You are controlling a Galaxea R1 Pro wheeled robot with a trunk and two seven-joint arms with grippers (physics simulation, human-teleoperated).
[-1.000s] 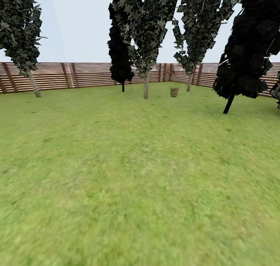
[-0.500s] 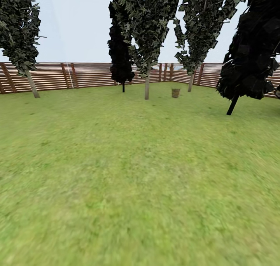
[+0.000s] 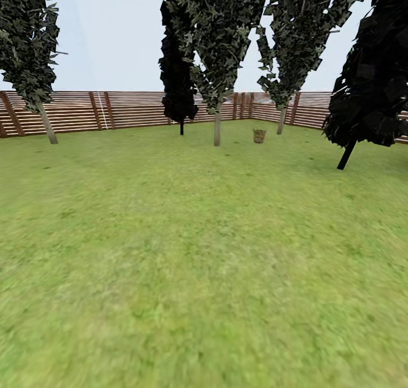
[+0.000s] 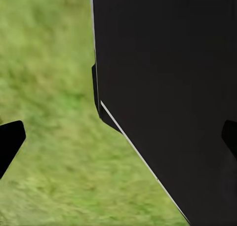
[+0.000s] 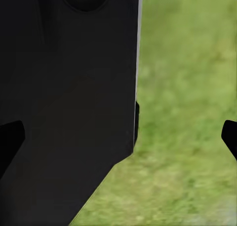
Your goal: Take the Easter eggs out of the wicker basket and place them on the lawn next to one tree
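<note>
- The left gripper is seen with its fingertips spread wide at the edges of the left wrist view; nothing is held, and a black body panel and grass lie beyond.
- The right gripper is likewise spread and empty, over the lawn.
- The approach step is judged to be in hand: no egg has been taken.
- The wicker basket is placed far off at about 1 o'clock in the head view, well apart from both grippers, between two pale-trunked trees.
- The nearer tree stands just at its 9 o'clock, before the fence.
- The eggs cannot be made out at this range.
- A long drive across the lawn is called for next, ending within arm's reach of the basket.
</note>
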